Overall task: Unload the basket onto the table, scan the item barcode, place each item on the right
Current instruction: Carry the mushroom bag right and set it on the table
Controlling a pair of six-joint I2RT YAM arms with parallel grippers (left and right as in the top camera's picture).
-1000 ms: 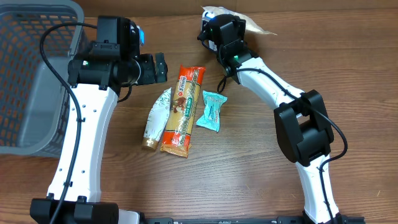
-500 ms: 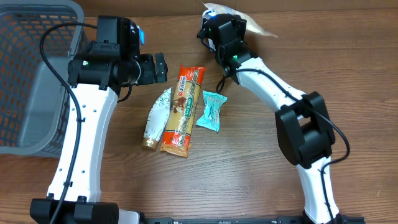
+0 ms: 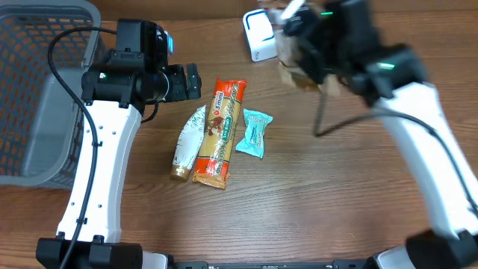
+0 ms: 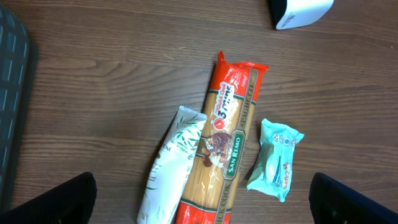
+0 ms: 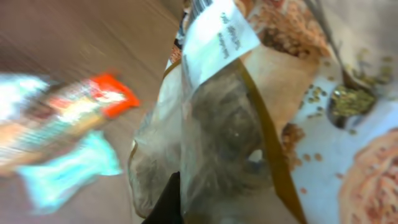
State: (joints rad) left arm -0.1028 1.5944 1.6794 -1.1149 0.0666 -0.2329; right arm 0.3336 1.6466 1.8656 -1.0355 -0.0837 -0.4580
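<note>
Right gripper (image 3: 308,39): pinches shut on the grain pouch (image 3: 293,69); holds it clear of the table, bulk hanging below the jaws; sits just beside the white scanner (image 3: 258,34); looks mid-swing, judging by the blur. Seems to grip only thin film near one edge; may lose the pouch on a quick turn, or swing it into the scanner. Risks a missed read too; shows a white label (image 5: 217,34) with what looks like barcode stripes in the wrist view; cannot confirm that face as turned toward the scanner window; may also present a creased, bent code. Left gripper (image 3: 190,80): spreads wide and empty, well apart from the right one; hovers above the spaghetti pack (image 4: 225,149), white tube (image 4: 171,168) and teal snack (image 4: 275,160); poses little hazard parked there.
</note>
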